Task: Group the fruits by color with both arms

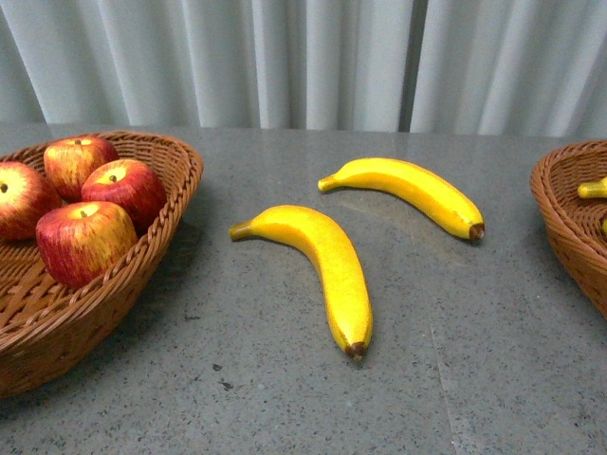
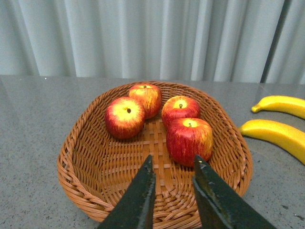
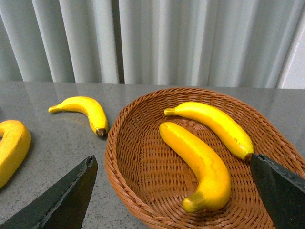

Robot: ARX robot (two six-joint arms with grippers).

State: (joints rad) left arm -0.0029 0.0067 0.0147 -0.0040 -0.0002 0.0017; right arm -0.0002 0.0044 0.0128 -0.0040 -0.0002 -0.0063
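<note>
grey speckled table (image 1: 285, 398) | pale curtain (image 1: 313, 57) behind | left tool (image 2: 173, 157) slightly spread | right tool (image 3: 172, 158) wide apart, empty

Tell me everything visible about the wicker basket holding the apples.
The basket is an oval, shallow tray of woven brown wicker with a braided rim. It sits flat on the grey table, at the left of the front view, partly cropped. Four apples lie inside, toward its far end; the near floor is bare. The left gripper hangs open above its near rim.
</note>
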